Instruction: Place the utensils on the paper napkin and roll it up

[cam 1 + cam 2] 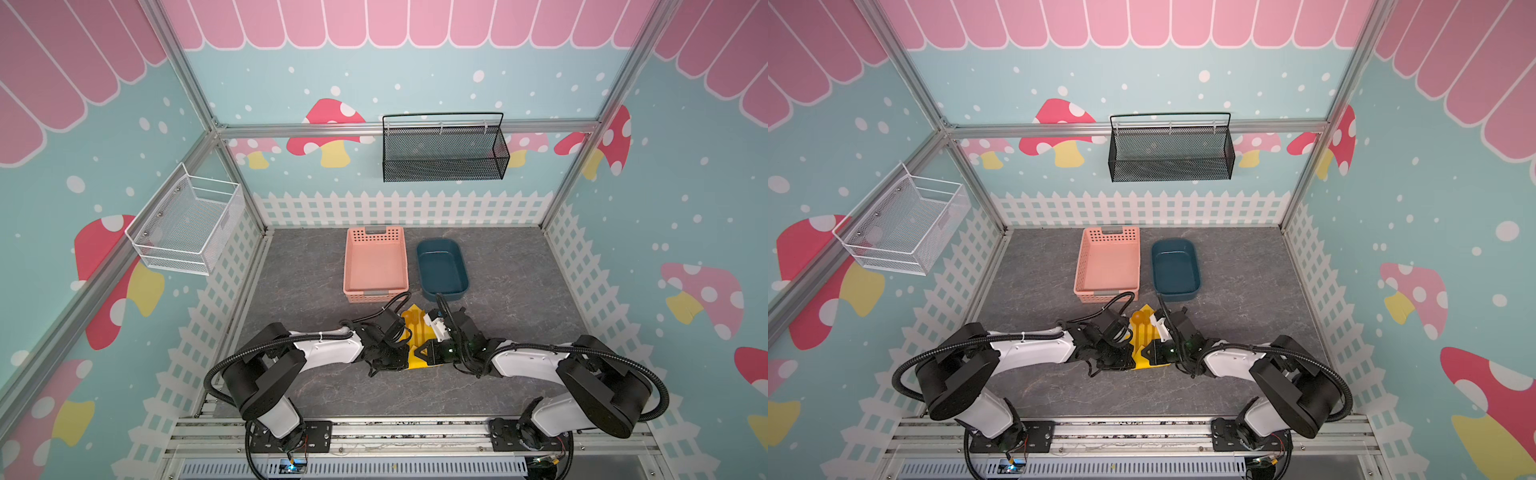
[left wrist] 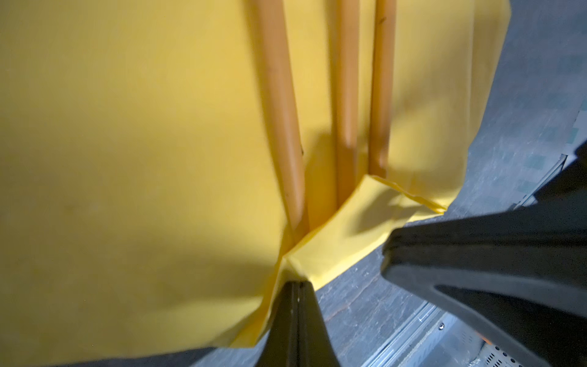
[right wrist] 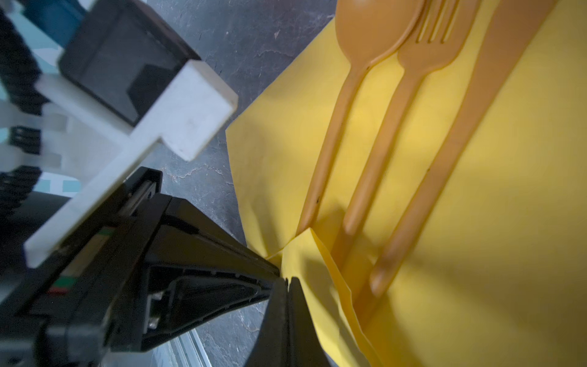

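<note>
Napkin [image 1: 417, 358] lies on the table [image 1: 332, 386] between the two arms. It is just in front of the pink basket [image 1: 348, 266] and blue tub [image 1: 444, 294], apart from both. One corner points away, toward the basket.

Utensils [image 2: 346, 95] rest on the napkin near its middle: spoon [image 3: 336, 127], fork [image 3: 390, 127], knife [image 3: 467, 127]. Side by side, nearly parallel, close together, none stacked. Long axes run near-to-far across the table, heads toward basket and tub, handle ends toward the robot's base. Bundled like this, probably so a single roll catches all three.

Left gripper [image 2: 297, 284]: jaws clamped tight on the napkin's near edge, at the crease of a small raised flap. Right gripper [image 3: 288, 282]: clamped too, pinching the same flap a little further along. The two tips are close together.

The flap stands up against the handle ends. In the left wrist view it hides the tips of two handles.

Judgement: placing looks done. The near edge is lifted over the handles, likely to pocket them so they cannot slide out once rolling begins. Paper is thin, so two grips spread the pull and keep the fold square to the handles
</note>
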